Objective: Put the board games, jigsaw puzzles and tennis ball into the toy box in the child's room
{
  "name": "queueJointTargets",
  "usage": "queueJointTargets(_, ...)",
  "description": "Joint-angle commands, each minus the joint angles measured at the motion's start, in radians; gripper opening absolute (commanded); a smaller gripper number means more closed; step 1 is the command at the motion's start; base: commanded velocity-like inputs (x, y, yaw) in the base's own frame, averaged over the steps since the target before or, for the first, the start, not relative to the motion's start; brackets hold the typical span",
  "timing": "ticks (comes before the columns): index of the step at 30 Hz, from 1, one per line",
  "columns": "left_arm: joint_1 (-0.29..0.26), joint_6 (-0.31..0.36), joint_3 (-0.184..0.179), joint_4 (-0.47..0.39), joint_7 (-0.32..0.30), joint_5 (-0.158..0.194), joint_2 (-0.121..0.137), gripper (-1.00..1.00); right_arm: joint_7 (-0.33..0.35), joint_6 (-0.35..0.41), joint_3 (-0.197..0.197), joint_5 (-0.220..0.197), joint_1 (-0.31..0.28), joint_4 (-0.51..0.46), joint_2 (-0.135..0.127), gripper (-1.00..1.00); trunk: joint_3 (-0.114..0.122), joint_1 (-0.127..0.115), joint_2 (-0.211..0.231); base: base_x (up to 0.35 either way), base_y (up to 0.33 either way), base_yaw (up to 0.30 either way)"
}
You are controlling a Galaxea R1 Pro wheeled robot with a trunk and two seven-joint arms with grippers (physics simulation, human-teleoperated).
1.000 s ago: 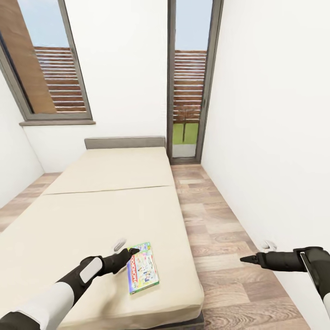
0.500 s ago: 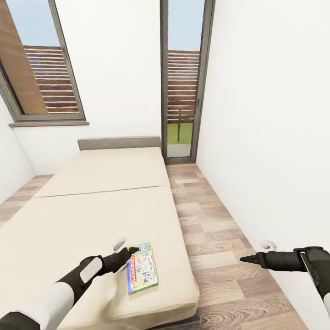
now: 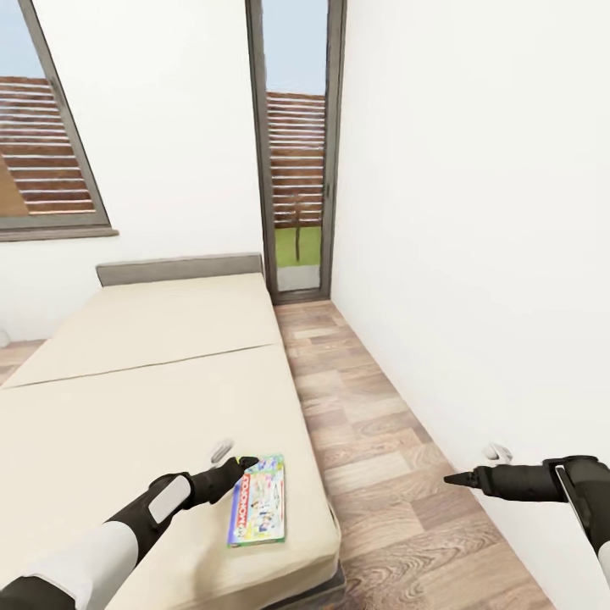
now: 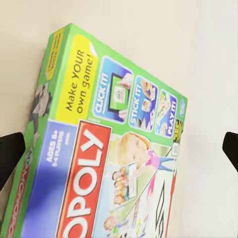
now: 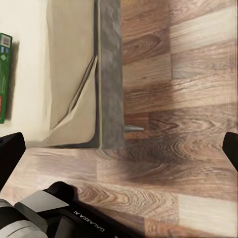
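The child's room has white walls and a light wood plank floor, with a tall glazed door at the far end. The bed runs lengthwise away from the robot, its beige mattress on a grey frame that the right wrist view shows from the side, along with one slim leg.

The board game lies flat near the mattress's near right corner, long axis running along the bed. The left wrist view makes its print legible: "Make YOUR own game!", "OPOLY", a green border.

The left gripper hovers just beside the box's far end, jaws spread wide. The right gripper hangs over the floor, jaws also apart.
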Motion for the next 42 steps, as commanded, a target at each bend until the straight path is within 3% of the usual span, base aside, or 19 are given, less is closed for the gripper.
queueJointTargets(1, 0.0, 0.003, -0.004, -0.001, -0.002, 0.005, 0.001, 1.0, 0.009, 0.007, -0.004, 0.01, -0.001, 0.0, 0.001, 1.0, -0.001, 0.0, 0.0, 0.0, 0.0, -0.207)
queueJointTargets(20, 0.003, 0.002, -0.004, -0.005, 0.0, 0.005, 0.002, 1.0, 0.009, 0.007, -0.004, 0.007, -0.001, 0.0, 0.001, 1.0, -0.001, 0.0, 0.0, -0.094, -0.036, -0.033)
queueJointTargets(42, 0.006, 0.002, -0.005, -0.005, 0.003, 0.006, 0.003, 1.0, 0.006, 0.007, -0.007, 0.007, -0.001, -0.001, 0.001, 1.0, -0.001, 0.0, 0.0, -0.024, -0.007, -0.178)
